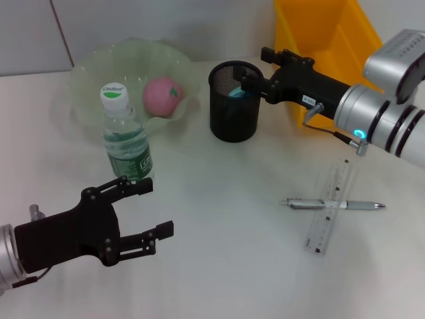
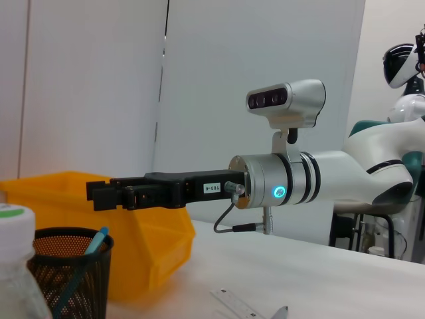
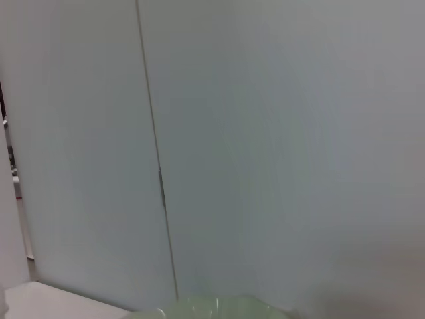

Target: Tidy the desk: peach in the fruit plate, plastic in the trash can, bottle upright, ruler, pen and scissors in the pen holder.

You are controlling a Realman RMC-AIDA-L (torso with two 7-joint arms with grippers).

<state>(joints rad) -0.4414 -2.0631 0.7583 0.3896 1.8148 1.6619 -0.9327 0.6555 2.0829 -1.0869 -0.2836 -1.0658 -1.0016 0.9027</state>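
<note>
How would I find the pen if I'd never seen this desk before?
Start at the big yellow bin at the back of the white desk, then come toward the near edge on the robot's right side. There a clear ruler lies with the pen crossing it. The pen is the thin silver stick, not the flat see-through strip.

Yellow bin (image 1: 332, 46) cut off, partly behind right arm (image 1: 372, 106)

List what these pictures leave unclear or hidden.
- Pen holder contents: only a blue tip shows in head and left wrist views; the mesh wall hides the rest, so what it is stays unclear.
- Right gripper: whether its jaws are open or shut is unclear in the left wrist view alone.
- Yellow bin: cut by the head view's top edge and blocked by the right arm.
- Ruler markings: too small.
</note>
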